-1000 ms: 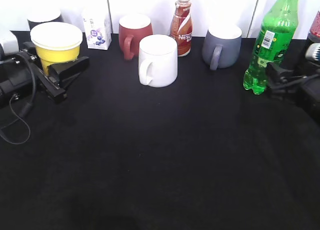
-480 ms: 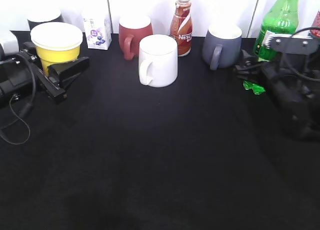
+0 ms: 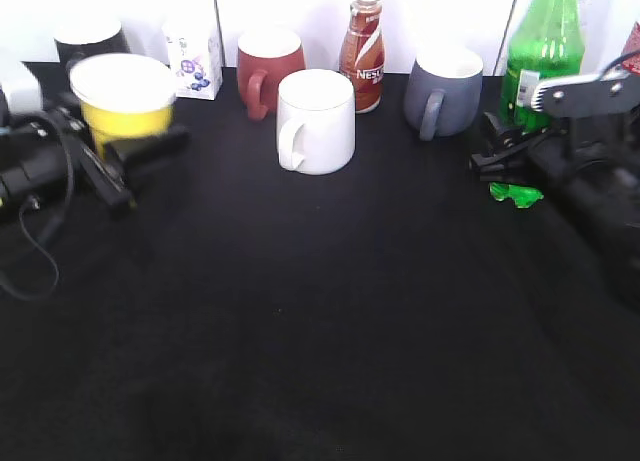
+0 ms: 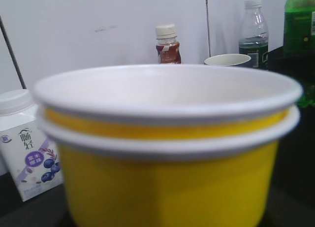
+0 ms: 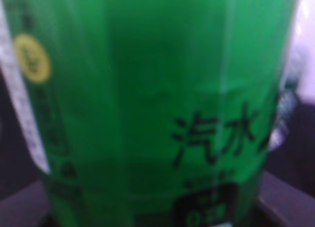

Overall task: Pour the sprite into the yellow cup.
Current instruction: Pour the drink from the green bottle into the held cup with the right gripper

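Standing at the far right of the black surface point(image 3: 320, 311), the sprite point(image 3: 541, 43) rises upright against the white wall, its lower half hidden behind the right gripper point(image 3: 500, 151). That gripper's black jaws sit around the bottle's body; from the right wrist view the green label point(image 5: 147, 109) fills nearly everything, so close that the jaws cannot be seen there, and I take them as closed on the bottle. A bit of the bottle's green base point(image 3: 515, 193) shows just below the arm.

Over on the far left, the yellow cup point(image 3: 122, 96) sits between the jaws of the left gripper point(image 3: 135, 151), which hold it by its lower wall. The cup looks blurred in the exterior view. From the left wrist view it shows a doubled white rim point(image 4: 167, 101) and a white inside, as though two cups are nested.

Between the two arms, along the back, stand a small white carton with blueberries point(image 3: 193, 56), a red mug point(image 3: 267, 69), a white mug point(image 3: 316, 121) a little forward of the row, a brown Nestle bottle point(image 3: 363, 56) and a grey mug point(image 3: 444, 93). A dark cup point(image 3: 88, 36) stands behind the yellow one.
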`<move>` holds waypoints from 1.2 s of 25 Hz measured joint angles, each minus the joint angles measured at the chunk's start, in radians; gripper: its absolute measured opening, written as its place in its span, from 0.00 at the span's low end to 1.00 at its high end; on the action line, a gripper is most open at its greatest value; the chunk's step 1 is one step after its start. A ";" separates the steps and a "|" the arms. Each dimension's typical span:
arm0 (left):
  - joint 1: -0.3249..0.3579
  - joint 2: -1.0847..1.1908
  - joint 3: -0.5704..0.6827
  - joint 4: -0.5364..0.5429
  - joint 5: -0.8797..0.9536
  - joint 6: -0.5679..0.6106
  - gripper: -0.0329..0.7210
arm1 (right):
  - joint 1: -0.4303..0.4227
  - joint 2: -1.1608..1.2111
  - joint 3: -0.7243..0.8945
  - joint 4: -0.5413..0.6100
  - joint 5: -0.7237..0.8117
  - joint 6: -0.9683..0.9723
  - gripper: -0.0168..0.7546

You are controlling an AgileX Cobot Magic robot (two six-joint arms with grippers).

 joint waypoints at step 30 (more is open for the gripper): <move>-0.341 0.128 -0.011 -0.098 0.000 0.041 0.66 | 0.160 -0.151 -0.069 -0.138 0.176 -1.180 0.59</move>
